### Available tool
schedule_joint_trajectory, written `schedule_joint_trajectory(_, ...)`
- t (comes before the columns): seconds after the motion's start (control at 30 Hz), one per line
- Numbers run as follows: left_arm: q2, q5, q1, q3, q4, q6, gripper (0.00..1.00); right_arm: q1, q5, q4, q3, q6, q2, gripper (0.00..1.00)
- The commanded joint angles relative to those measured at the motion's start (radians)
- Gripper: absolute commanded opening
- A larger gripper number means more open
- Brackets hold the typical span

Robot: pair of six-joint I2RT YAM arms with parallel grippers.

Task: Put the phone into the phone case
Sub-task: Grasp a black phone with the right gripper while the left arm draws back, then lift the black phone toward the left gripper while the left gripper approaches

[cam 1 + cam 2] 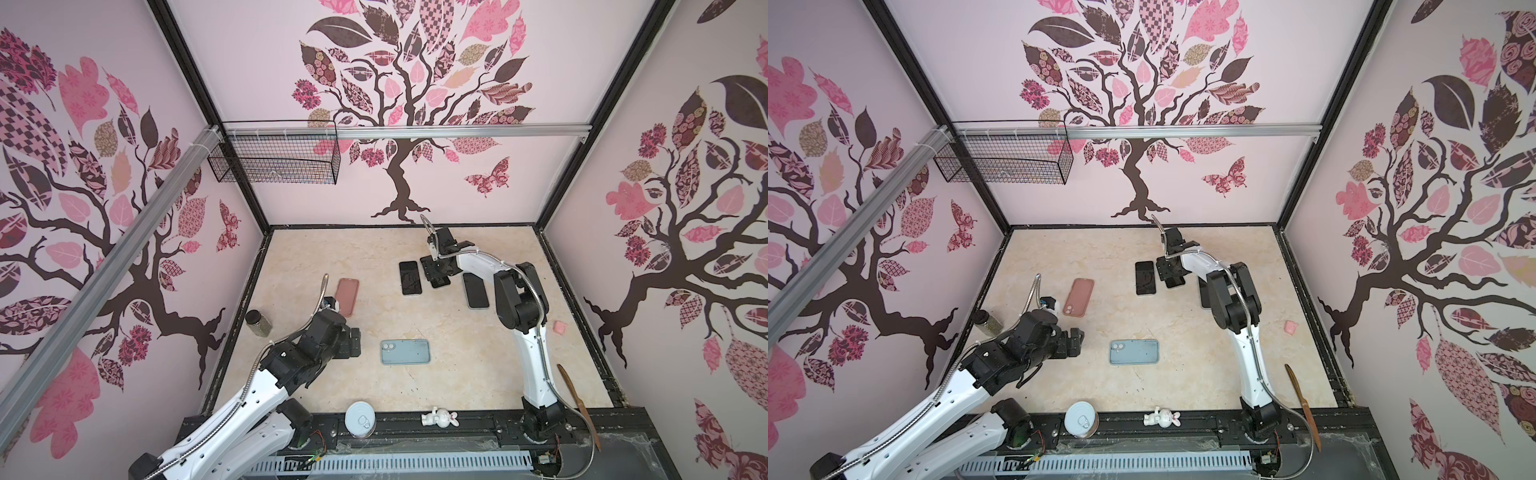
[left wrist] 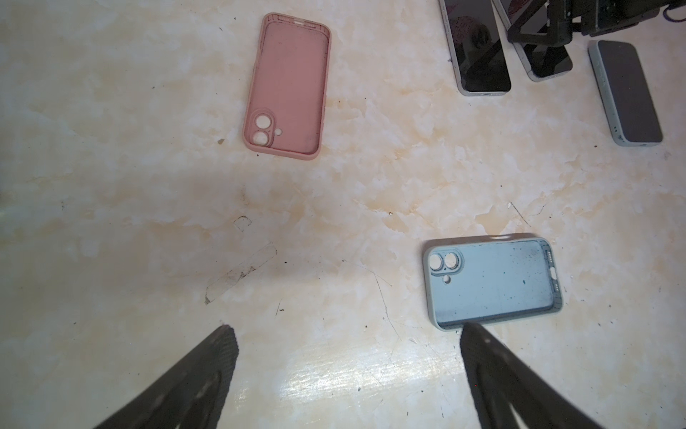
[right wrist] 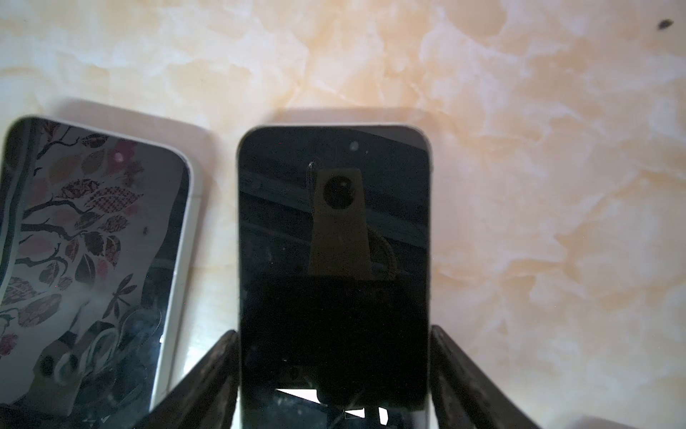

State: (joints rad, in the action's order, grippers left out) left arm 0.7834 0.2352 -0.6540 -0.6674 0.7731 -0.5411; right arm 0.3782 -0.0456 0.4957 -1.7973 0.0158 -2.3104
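Note:
Three dark phones lie at the back of the table. My right gripper (image 1: 436, 270) (image 1: 1169, 272) is down over the middle phone (image 3: 334, 223), its fingers pressed against both long sides, so it is shut on the phone (image 2: 542, 63). The other phones (image 1: 410, 277) (image 1: 475, 291) lie flat on either side. An empty blue phone case (image 1: 405, 351) (image 1: 1134, 351) (image 2: 490, 282) lies open side up at the table's middle. An empty pink phone case (image 1: 347, 297) (image 2: 287, 85) lies further left. My left gripper (image 1: 355, 343) (image 2: 345, 328) hovers open just left of the blue case, holding nothing.
A glass jar (image 1: 258, 323) stands at the left edge. A tin can (image 1: 360, 417) and a white rabbit figurine (image 1: 439, 417) sit at the front rail. A small pink block (image 1: 559, 327) and a wooden stick (image 1: 575, 399) lie at the right. A wire basket (image 1: 274, 153) hangs on the back wall.

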Motion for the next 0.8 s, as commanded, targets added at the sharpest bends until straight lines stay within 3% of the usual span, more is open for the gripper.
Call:
schedule_joint_trajectory(0.0, -0.005, 0.013, 0.003, -0.046, 0.001, 0.013, 0.97, -0.002, -0.024, 0.077, 0.024, -0.004, -0.008, 0.62)
schedule_joint_trajectory(0.27, 0.008, -0.007, 0.004, -0.035, -0.021, 0.000, 0.97, -0.002, 0.018, 0.063, 0.086, 0.003, 0.096, 0.46)
schedule_joint_trajectory(0.77, 0.090, -0.079, 0.004, -0.061, -0.076, -0.011, 0.97, 0.000, 0.130, 0.049, 0.293, 0.046, 0.356, 0.35)
